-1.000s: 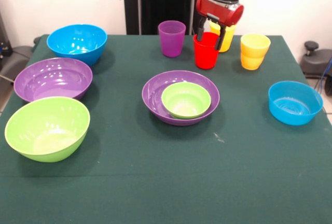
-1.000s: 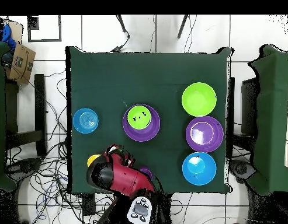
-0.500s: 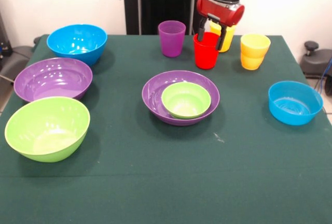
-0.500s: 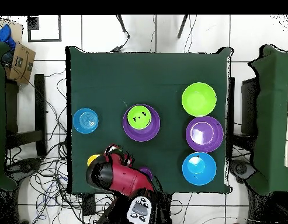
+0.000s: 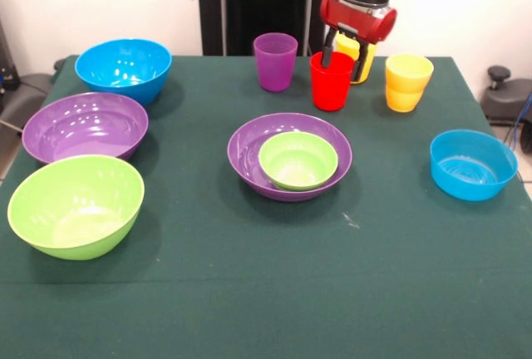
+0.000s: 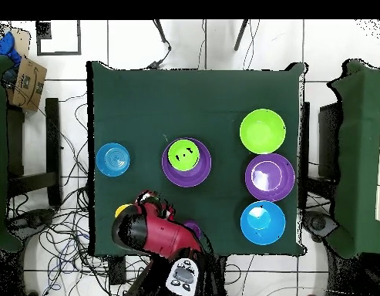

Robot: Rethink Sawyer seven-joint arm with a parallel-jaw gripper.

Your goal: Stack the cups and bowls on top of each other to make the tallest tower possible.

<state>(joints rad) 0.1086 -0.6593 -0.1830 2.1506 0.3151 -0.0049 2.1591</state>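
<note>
At the table's back edge, pincer [image 5: 345,53] astride red cup [image 5: 331,82] rim, not gripping yet.

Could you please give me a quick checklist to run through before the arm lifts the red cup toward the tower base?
1. Gripper over the red cup: ok; its fingers straddle the cup's far rim, one inside and one behind.
2. Firm grasp on the cup: not yet; the gripper is open.
3. Cup upright on the table: ok.
4. Neighbours clear: not ok; a yellow cup stands right behind the gripper. The purple cup stands apart.
5. Target ready: ok; the small green bowl sits empty inside the purple bowl.
6. Path to target: ok; nothing stands between the cup and the bowls.
</note>
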